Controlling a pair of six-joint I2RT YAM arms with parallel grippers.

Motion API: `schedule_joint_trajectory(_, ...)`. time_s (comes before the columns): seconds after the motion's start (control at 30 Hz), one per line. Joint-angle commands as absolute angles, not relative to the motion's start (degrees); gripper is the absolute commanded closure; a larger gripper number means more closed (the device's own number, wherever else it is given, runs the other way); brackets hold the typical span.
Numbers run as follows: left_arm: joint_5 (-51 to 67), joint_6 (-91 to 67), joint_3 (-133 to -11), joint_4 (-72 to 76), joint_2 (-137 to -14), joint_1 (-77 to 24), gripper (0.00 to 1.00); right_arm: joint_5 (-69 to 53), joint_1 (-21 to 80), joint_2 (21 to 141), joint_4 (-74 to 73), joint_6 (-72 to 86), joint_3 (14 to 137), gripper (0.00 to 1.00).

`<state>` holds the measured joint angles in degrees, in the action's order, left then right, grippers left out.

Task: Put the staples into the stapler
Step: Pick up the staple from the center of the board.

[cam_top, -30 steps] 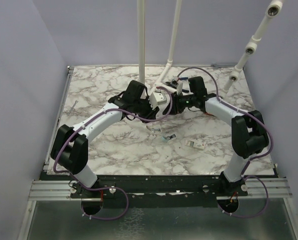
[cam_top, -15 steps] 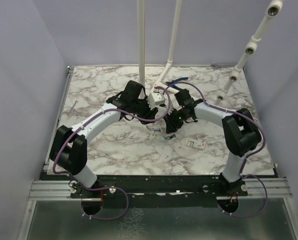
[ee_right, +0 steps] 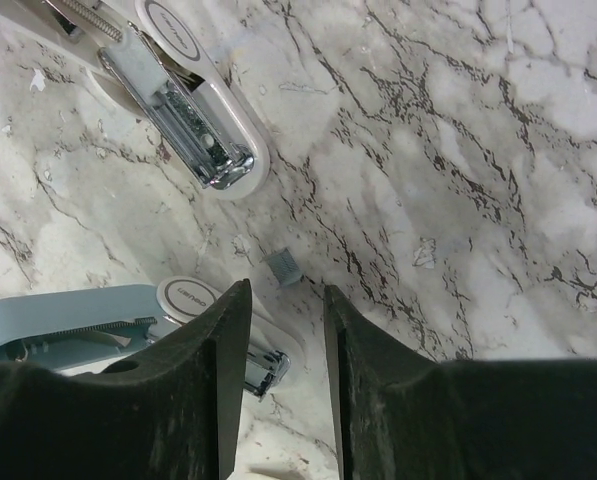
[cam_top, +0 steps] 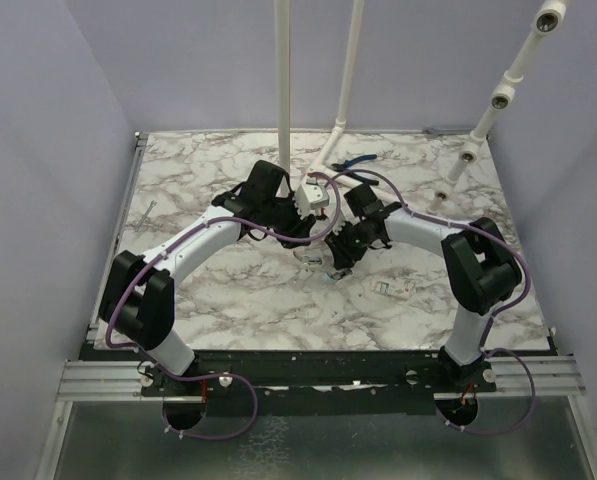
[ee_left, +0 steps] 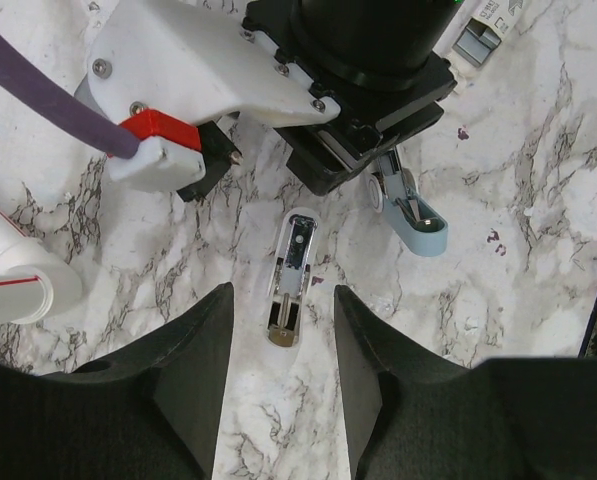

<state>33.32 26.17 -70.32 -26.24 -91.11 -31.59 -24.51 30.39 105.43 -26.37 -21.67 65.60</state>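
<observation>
The pale blue-green stapler (ee_right: 58, 330) lies open at the lower left of the right wrist view, its silvery metal tip (ee_right: 265, 370) beside my left finger. It also shows in the left wrist view (ee_left: 415, 218) and the top view (cam_top: 335, 275). A small grey block of staples (ee_right: 283, 265) lies on the marble just ahead of my right gripper (ee_right: 285, 292), which is open and empty, low over the table (cam_top: 335, 258). My left gripper (ee_left: 283, 295) is open and empty, higher up (cam_top: 306, 222), looking down.
A second, white stapler (cam_top: 308, 257) lies open with its metal channel up (ee_right: 193, 125), below the left gripper (ee_left: 290, 275). A small white item lies to the right (cam_top: 390, 288). White pipe stands rise at the back (cam_top: 283, 90). A blue tool lies at the far edge (cam_top: 356, 160).
My right arm has swung from the back of the table forward and down to the staplers, its gripper now just above the staple block. The left arm has barely moved.
</observation>
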Motion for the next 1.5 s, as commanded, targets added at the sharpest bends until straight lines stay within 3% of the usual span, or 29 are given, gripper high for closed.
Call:
schedule_joint_trajectory(0.0,35.5,26.46,-69.87,-26.54,-89.82,-31.38,0.54,-21.59,32.17,107.09,-24.92,-22.18,64.23,0.62)
schedule_joint_trajectory(0.5,35.04,26.54,-69.94,-26.54,-89.91,-31.38,0.54,-18.4,32.27,102.98,-21.04,-22.94,62.01,0.98)
schedule_joint_trajectory(0.97,35.77,26.15,-70.47,-26.27,-90.42,-31.3,0.53,-23.51,30.01,98.19,-20.73,-20.42,63.1,0.99)
schedule_joint_trajectory(1.17,39.31,25.26,-70.27,-23.66,-90.17,-30.9,0.52,-39.93,25.33,95.02,-19.46,-14.3,64.67,0.99)
schedule_joint_trajectory(1.37,47.29,30.83,-70.87,-24.07,-89.44,-30.51,0.31,-62.51,22.46,92.2,-17.24,-11.95,63.97,0.98)
schedule_joint_trajectory(1.47,52.84,41.09,-72.05,-29.4,-89.21,-30.45,0.24,-69.17,22.42,92.33,-17.72,-12.1,63.84,0.98)
